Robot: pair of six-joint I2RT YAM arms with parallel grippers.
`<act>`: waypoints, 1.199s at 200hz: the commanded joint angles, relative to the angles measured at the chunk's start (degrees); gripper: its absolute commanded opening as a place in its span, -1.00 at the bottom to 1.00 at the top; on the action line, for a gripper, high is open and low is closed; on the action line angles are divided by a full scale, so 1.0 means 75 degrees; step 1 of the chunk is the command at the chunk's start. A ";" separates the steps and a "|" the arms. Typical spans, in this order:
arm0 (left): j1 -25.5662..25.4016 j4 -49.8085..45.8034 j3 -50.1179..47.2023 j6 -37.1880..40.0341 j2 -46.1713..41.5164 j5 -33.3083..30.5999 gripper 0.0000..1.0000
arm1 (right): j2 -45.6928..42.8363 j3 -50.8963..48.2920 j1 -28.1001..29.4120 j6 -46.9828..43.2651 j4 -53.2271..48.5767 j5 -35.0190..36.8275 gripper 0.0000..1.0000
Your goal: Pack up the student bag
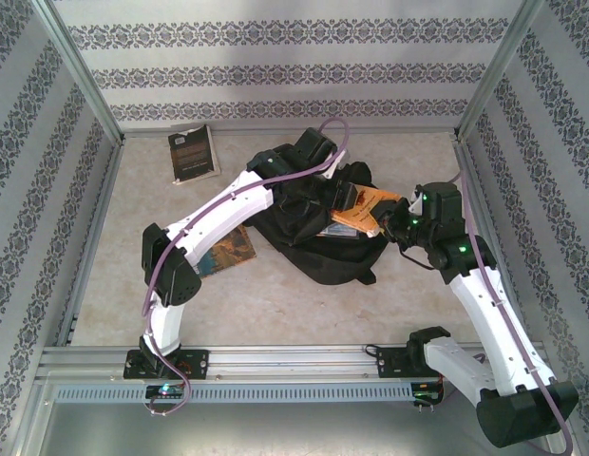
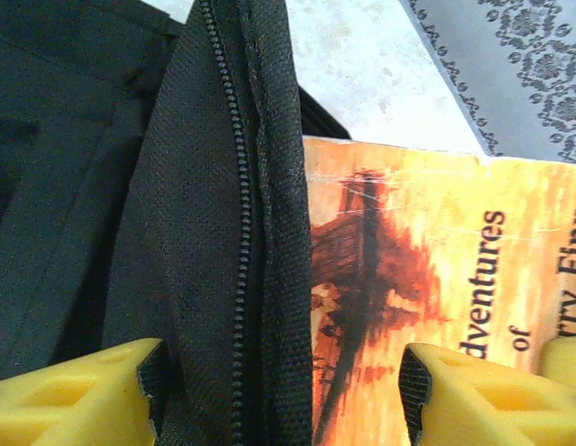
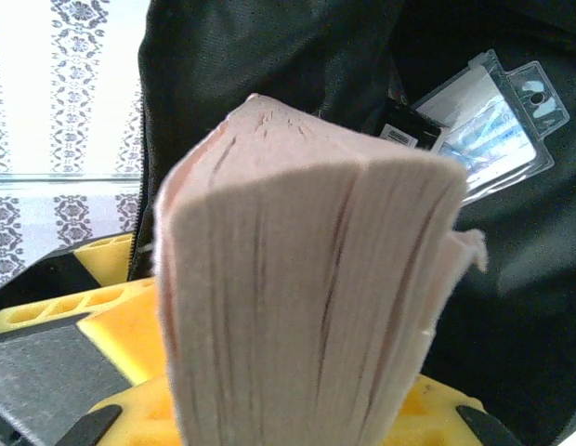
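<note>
The student bag [image 1: 313, 249] lies slumped in the middle of the table, black, with its opening turned up. My right gripper [image 1: 389, 226] is shut on an orange paperback [image 1: 363, 206] and holds it over the bag's right side. In the right wrist view the book's page edge [image 3: 307, 279] stands between my yellow fingers [image 3: 93, 325], above the bag's dark interior [image 3: 269, 56]. My left gripper [image 2: 279, 381] is open over the bag's top. The zipper edge [image 2: 234, 232] runs between its jaws, which do not pinch it, and the orange cover [image 2: 437, 279] lies just beside it.
A dark book [image 1: 193, 154] lies at the far left of the table. Another book [image 1: 236, 249] sits partly under my left arm, beside the bag. Inside the bag lies a clear plastic card holder [image 3: 488, 125]. Patterned walls close the table in on three sides.
</note>
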 commanded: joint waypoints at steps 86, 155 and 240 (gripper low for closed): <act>0.0001 -0.0614 0.1587 0.0363 0.0016 -0.2161 -1.00 | -0.0368 0.0015 0.0101 -0.0870 -0.0887 0.0679 -1.00; 0.0000 -0.0379 0.1603 0.0539 -0.0448 -0.1939 -1.00 | 0.0394 -0.0769 0.0224 -0.0090 0.1389 0.0782 -1.00; 0.0005 0.0029 0.1524 0.0548 -0.0681 -0.1699 -1.00 | 0.3814 -0.0084 0.1721 0.0757 0.4677 0.0841 -1.00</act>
